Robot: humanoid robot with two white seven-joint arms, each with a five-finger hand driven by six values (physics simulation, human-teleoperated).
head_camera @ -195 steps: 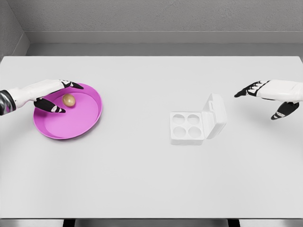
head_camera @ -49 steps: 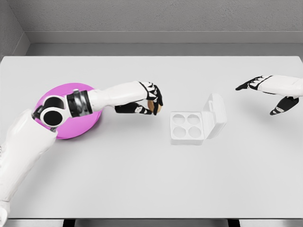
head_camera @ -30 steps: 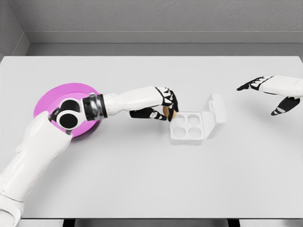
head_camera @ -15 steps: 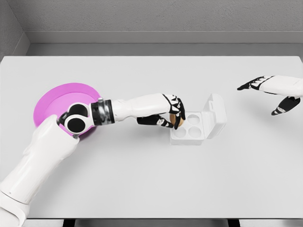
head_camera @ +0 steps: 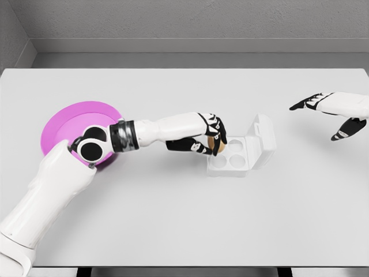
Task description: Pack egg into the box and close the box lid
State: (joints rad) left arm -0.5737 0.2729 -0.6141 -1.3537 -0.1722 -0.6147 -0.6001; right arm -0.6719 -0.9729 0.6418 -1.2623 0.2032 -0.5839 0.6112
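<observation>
Left hand [head_camera: 209,137] reaches across the white table [head_camera: 173,213], fingers clamped on the small brown egg [head_camera: 218,145]. Egg sits at the left edge of the white four-cup egg box [head_camera: 229,156], over the rear-left cup; whether it touches the cup cannot be told. Hinged white lid [head_camera: 264,139] stands open, tilted up on the box's right side. Round magenta plastic plate [head_camera: 72,124] lies far left, partly covered by the left arm's elbow. Right hand [head_camera: 334,112] hovers at the right edge, well apart from the box, fingers spread, holding nothing.
</observation>
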